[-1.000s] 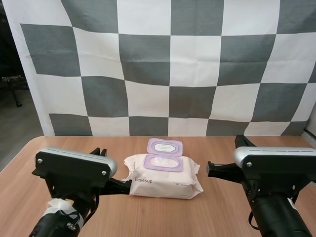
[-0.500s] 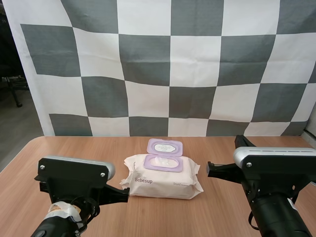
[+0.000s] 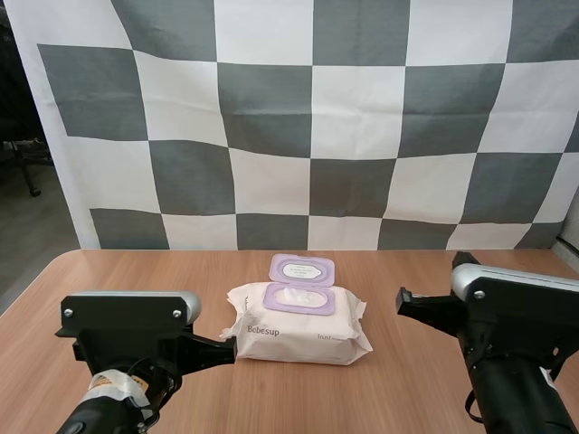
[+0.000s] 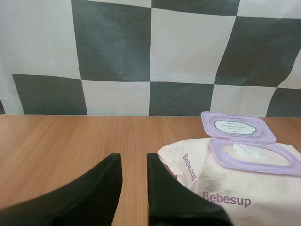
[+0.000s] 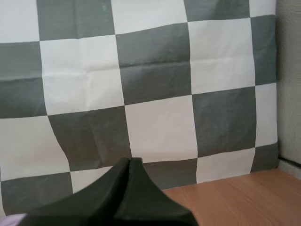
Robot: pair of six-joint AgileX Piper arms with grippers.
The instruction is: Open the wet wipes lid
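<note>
Item: pack of wet wipes, lying flat at the middle of the table.
Closure: lid, lilac, hinged at the pack's far edge, tipped back and standing open; a white wipe showed in the opening.
Pincer, left: left gripper, raised well above the table, in front of the pack's left end; fingers a narrow gap apart, holding nothing. Contact with the pack could not be told.
Pincer, right: right gripper, well clear of the pack's right end; fingers pressed together as one wedge, empty.
Stage (judged): opening appeared done; only the retreat was left.
Handling (judged): the left gripper was best drawn straight away from the pack's left end without brushing the soft film. A nudge could slide the pack or drop the lid shut.
</note>
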